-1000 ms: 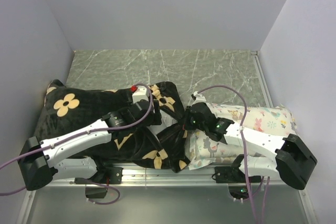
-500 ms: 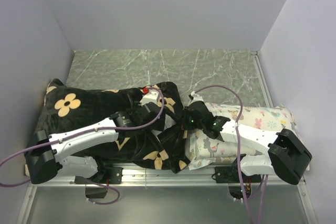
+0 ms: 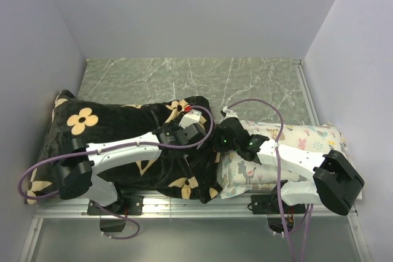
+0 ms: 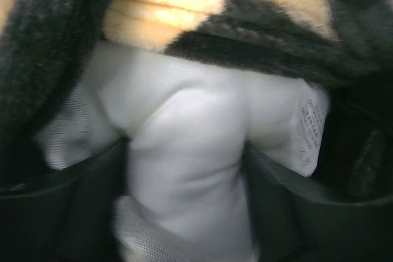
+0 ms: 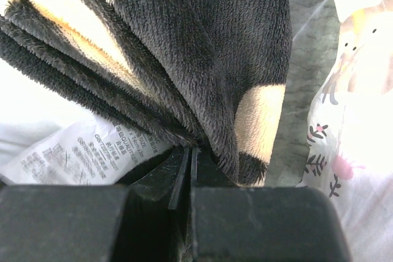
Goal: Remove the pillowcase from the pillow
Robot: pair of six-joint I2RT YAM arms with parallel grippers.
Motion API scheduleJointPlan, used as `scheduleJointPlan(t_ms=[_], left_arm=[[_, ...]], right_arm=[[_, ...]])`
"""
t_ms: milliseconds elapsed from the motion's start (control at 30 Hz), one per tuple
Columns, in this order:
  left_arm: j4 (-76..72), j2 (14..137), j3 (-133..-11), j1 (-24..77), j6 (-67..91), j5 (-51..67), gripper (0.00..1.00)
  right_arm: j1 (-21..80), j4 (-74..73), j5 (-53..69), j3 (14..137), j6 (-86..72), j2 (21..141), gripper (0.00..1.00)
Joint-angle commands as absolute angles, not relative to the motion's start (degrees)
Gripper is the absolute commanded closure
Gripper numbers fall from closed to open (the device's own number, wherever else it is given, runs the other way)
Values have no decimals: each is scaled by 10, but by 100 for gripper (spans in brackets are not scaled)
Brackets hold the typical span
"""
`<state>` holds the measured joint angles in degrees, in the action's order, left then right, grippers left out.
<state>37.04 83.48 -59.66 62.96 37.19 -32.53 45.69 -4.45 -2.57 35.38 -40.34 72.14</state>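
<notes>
The black plush pillowcase (image 3: 110, 133) with tan flowers lies at the left of the table. In the left wrist view its rim (image 4: 245, 35) is pulled back over the plain white pillow (image 4: 184, 127). My left gripper (image 3: 198, 128) is at the case's open right end. Its jaws are closed on a bunched fold of the white pillow (image 4: 187, 213). My right gripper (image 3: 216, 142) is shut on the case's black edge (image 5: 202, 78), just right of the left one. A white care label (image 5: 73, 154) hangs beside its fingers. In the top view the pillow is almost fully hidden.
A smaller white pillow (image 3: 307, 142) with a pastel animal print lies under my right arm at the right, and also shows in the right wrist view (image 5: 359, 90). The grey marbled table (image 3: 202, 81) stretches to the back. Grey walls close in at left, right and rear.
My left arm has stretched to the right, carrying its gripper from mid-case to the case's open end. The case shifted slightly right. My right gripper shifted slightly left, still holding the edge.
</notes>
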Motion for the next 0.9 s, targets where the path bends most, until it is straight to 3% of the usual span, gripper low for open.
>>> scheduleJointPlan(t_ms=[0, 33, 100, 233, 400, 500, 700, 867], left_arm=[[392, 865, -586, 644, 421, -259, 32], [393, 865, -590, 642, 419, -264, 65], [397, 869, -608, 630, 416, -274, 99], [396, 848, -635, 593, 427, -306, 100], [314, 745, -613, 477, 433, -248, 100], [317, 735, -631, 470, 432, -254, 100], [287, 728, -627, 481, 447, -248, 100], [260, 724, -604, 496, 458, -255, 100]], right_arm=[[449, -67, -54, 367, -388, 708, 100], [448, -68, -54, 367, -386, 706, 100], [448, -69, -46, 370, -384, 697, 100], [448, -82, -42, 384, -367, 683, 100], [451, -97, -37, 395, -345, 643, 100], [456, -98, -19, 403, -331, 607, 97], [487, -151, -11, 477, -287, 585, 76], [516, -189, -21, 518, -286, 583, 48]])
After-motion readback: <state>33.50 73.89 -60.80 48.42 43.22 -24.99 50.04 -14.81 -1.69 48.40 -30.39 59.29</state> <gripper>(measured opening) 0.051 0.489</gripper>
